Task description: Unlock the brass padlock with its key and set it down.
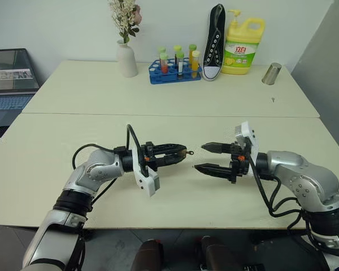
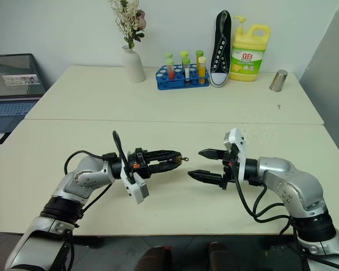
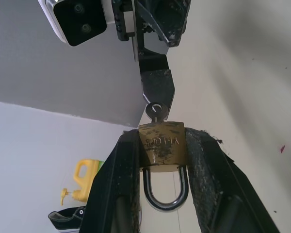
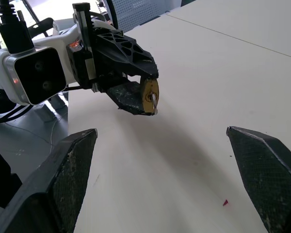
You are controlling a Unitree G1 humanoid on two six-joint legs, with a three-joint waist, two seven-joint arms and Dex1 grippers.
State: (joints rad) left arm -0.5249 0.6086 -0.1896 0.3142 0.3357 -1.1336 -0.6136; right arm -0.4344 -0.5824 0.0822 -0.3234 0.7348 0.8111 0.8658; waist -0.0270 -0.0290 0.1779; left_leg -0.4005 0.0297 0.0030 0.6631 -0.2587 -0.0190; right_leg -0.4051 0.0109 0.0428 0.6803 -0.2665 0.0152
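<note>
My left claw (image 1: 181, 152) level above table (image 1: 73, 141), clenched on brass padlock (image 3: 162, 147): lock body pinched between both fingers (image 3: 117, 184), silvery shackle (image 3: 166, 191) pointing back toward my wrist, closed. Key (image 3: 155, 110) sticks out of lock's front end, facing my other claw. My right claw (image 1: 206, 158) directly opposite, tip to tip, fingers spread wide, gripping nothing. Small gap between key and right fingertips, no contact. Both claws hover over near table, padlock off surface.
</note>
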